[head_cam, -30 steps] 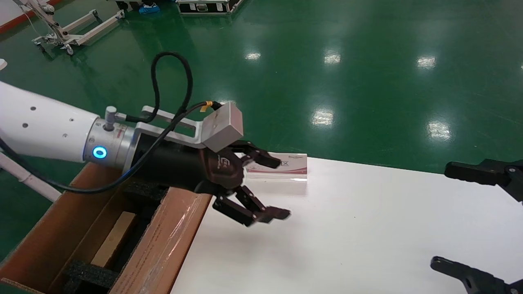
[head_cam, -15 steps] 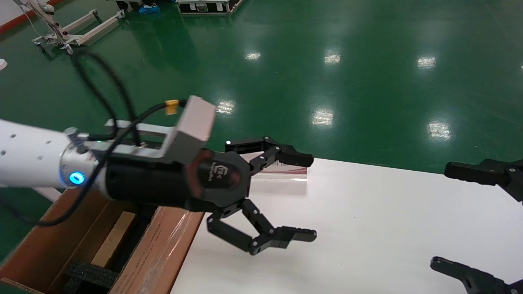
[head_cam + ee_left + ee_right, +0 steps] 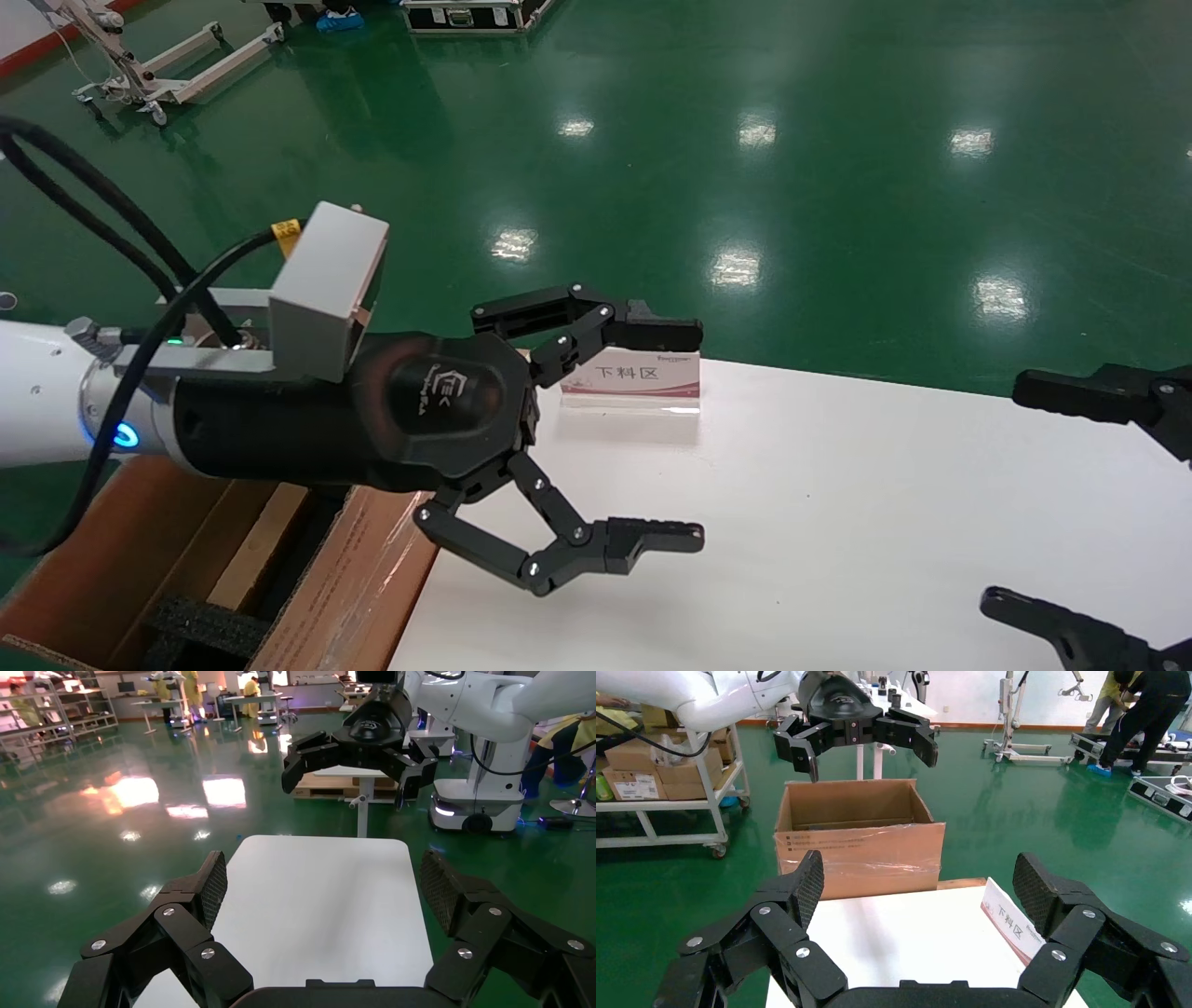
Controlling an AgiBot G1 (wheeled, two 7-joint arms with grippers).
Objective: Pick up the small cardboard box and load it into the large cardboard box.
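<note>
Large cardboard box (image 3: 363, 578), tape-glossy brown; left gripper (image 3: 666, 429) and right gripper (image 3: 1052, 485) jaws apart.

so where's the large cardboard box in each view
Head view: the large cardboard box is at lower left, beside the white table's left end, partly under the left gripper, which is open.
Left wrist view: not in it.
Right wrist view: centre, beyond the table's far end, below the left gripper.
Shared landmark: the white table.
</note>
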